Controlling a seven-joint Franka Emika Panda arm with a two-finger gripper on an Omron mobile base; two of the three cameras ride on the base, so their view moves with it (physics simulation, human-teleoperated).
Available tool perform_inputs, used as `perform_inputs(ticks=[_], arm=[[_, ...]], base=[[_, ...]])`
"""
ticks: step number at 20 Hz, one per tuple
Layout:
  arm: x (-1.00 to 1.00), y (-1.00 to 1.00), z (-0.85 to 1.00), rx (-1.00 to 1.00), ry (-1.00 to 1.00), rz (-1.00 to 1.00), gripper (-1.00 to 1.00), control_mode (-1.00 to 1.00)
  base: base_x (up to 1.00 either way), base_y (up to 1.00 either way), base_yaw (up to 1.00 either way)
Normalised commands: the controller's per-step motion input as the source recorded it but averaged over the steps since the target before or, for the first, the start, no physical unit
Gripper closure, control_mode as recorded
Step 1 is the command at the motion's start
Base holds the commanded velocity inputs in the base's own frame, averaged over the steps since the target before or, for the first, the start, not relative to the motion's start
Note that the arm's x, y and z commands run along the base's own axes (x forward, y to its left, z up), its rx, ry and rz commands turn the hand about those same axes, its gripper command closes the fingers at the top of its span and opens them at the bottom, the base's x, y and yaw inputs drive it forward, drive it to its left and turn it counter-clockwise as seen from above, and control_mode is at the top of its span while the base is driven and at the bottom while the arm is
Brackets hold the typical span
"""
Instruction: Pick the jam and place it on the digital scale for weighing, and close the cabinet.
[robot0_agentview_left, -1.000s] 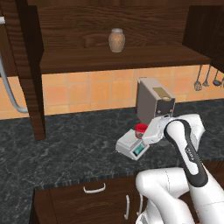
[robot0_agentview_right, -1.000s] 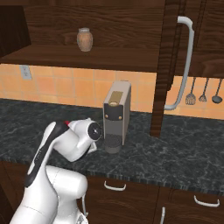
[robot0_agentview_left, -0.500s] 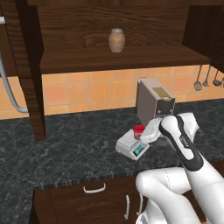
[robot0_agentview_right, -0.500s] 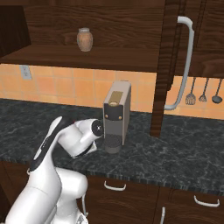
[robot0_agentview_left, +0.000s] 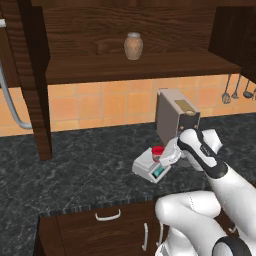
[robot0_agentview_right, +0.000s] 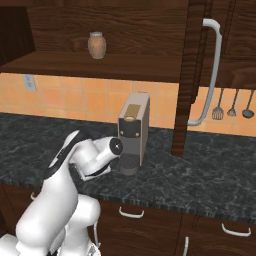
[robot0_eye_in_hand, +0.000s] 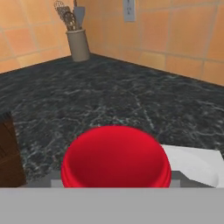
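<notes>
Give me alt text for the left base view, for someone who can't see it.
A white robot arm reaches its hand to the red-lidded jam at the digital scale on a dark counter. Behind stands a grey coffee machine; above, a tan jar sits in the open cabinet.

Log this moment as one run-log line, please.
jam: beside scale, in gripper | cabinet: open | phase: placing
</notes>
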Motion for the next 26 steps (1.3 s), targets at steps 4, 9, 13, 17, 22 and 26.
perform_inputs(ticks=[4, 9, 13, 17, 22, 26], arm=[[0.18, 0.16, -0.53, -0.02, -0.02, 0.00, 1.00, -1.00], [0.24, 0.23, -0.44, 0.00, -0.01, 0.00, 1.00, -1.00], [0.27, 0.08, -0.40, 0.00, -0.03, 0.00, 1.00, -1.00], [0.21, 0.00, -0.39, 0.00, -0.05, 0.00, 1.00, -1.00], [0.19, 0.00, -0.22, 0.00, -0.07, 0.00, -1.00, -1.00], [-0.02, 0.00, -0.05, 0.00, -0.01, 0.00, -1.00, -1.00]], base=[[0.00, 0.00, 0.00], [0.00, 0.00, 0.00], [0.00, 0.00, 0.00], [0.00, 0.00, 0.00], [0.00, 0.00, 0.00], [0.00, 0.00, 0.00]])
